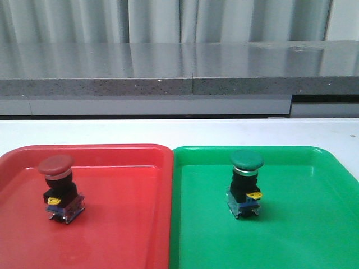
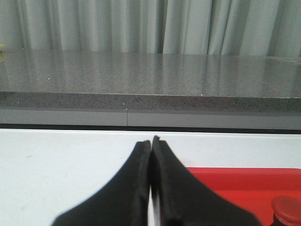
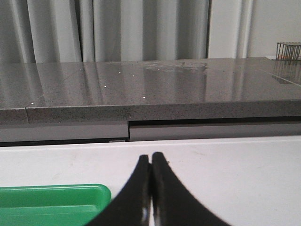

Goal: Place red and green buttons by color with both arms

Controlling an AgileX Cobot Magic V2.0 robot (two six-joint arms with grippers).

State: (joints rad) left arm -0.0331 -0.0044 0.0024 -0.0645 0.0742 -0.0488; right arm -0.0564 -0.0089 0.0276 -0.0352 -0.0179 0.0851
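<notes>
The red button (image 1: 59, 188) stands upright in the red tray (image 1: 123, 224), toward its left side. The green button (image 1: 245, 182) stands upright in the green tray (image 1: 303, 224), near its middle. Neither arm shows in the front view. My left gripper (image 2: 151, 141) is shut and empty over the white table, beside the red tray's far corner (image 2: 244, 181); the red button's cap (image 2: 287, 210) peeks in at the picture's edge. My right gripper (image 3: 151, 157) is shut and empty over the table, beside the green tray's corner (image 3: 51, 200).
The two trays sit side by side at the table's front, touching along the middle. A grey stone counter (image 1: 179, 67) runs behind the white table (image 1: 179, 131), with curtains behind it. A wire rack (image 3: 288, 49) stands far right on the counter.
</notes>
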